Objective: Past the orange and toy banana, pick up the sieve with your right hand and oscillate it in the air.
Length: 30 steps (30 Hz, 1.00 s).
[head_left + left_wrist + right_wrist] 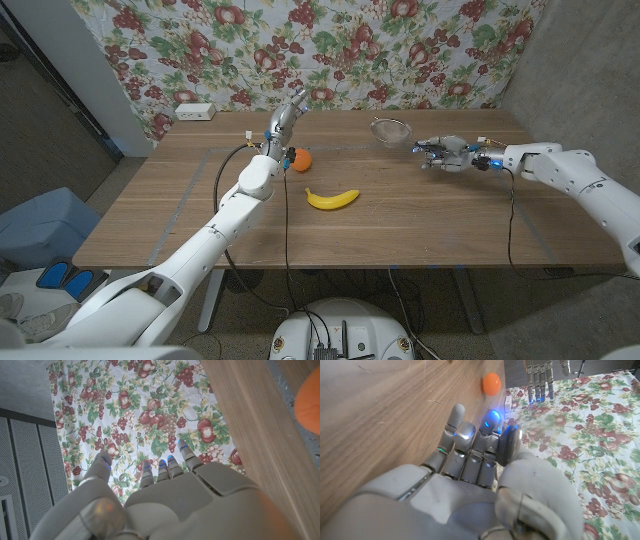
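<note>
Both arms wore smooth white shells, rounded and glossy, in the head view. The left hand (287, 113) was silver-grey metal with blue touches near the wrist, and a black cable (222, 172) looped from that wrist down along the forearm. The right hand (445, 153) matched it, grey with orange and blue specks at the wrist. Up close, the fingers (470, 440) were segmented grey plates, with blue lights glowing at the tips.

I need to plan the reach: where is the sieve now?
In the head view the sieve is up over the table, right of centre, held in the right hand and well right of the orange.
</note>
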Each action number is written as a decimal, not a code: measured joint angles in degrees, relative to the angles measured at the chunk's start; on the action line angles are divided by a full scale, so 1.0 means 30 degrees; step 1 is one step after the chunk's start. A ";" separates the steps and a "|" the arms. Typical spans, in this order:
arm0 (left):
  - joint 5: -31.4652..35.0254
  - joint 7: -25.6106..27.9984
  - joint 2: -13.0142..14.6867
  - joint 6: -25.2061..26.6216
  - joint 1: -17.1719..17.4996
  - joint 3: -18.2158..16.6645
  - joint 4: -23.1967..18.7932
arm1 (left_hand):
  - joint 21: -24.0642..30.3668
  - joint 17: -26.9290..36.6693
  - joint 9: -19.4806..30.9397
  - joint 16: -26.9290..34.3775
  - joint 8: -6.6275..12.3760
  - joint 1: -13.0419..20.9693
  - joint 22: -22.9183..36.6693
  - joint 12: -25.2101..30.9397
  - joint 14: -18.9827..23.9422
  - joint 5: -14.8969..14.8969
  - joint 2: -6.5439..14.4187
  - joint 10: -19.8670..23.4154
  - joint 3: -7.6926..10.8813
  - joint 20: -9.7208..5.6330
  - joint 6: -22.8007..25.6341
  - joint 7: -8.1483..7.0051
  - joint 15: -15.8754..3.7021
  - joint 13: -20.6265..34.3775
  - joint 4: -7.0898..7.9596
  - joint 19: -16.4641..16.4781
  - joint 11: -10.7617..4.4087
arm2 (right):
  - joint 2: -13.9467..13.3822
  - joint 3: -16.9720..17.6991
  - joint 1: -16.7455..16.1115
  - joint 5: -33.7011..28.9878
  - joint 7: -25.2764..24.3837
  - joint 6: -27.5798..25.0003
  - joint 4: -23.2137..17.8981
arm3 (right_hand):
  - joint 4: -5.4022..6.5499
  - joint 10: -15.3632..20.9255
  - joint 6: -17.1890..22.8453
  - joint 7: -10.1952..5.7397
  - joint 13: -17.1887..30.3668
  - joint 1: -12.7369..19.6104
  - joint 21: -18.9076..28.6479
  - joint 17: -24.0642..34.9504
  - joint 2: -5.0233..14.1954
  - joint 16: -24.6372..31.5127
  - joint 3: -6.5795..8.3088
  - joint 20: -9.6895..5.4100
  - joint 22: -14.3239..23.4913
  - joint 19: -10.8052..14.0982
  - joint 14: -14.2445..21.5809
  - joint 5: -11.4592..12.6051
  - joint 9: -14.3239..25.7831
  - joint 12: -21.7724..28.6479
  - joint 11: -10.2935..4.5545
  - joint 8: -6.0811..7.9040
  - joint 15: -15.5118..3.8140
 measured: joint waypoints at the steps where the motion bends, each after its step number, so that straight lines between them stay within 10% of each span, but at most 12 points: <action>1: -0.0004 0.0000 0.0002 0.0007 0.0000 0.0000 -0.0004 | 0.0000 0.0000 -0.0001 0.0000 0.0000 0.0000 0.0000 0.0000 0.0000 0.0000 0.0000 0.0000 0.0000 0.0000 0.0000 0.0000 0.0000 0.0000 0.0000 0.0000 0.0000 | -0.0040 -0.0076 0.0051 -0.0020 -0.0009 -0.0040 -0.0045 | 0.0000 0.0000 -0.0005 0.0006 -0.0005 0.0000 0.0000 0.0000 0.0000 0.0000 0.0000 0.0000 0.0000 0.0000 0.0000 0.0000 0.0000 0.0000 0.0000 0.0000 0.0000; 30: -0.0113 -0.0038 0.0231 0.0138 0.0233 -0.0130 -0.0356 | -0.0146 0.0000 0.0000 0.0000 0.0000 0.0001 0.0000 0.0000 0.0000 0.0000 0.0001 -0.0001 0.0161 -0.0102 0.0105 0.0105 0.0000 0.0000 -0.0006 0.0103 0.0000 | 0.0129 0.0087 -0.0166 0.0302 0.0450 0.0810 0.0099 | 0.0002 -0.0035 -0.0072 0.0072 0.0105 0.0000 0.0000 0.0002 -0.0002 -0.0065 -0.0005 -0.0069 0.0001 0.0070 0.0001 -0.0076 -0.0085 0.0077 0.0036 -0.0001 0.0000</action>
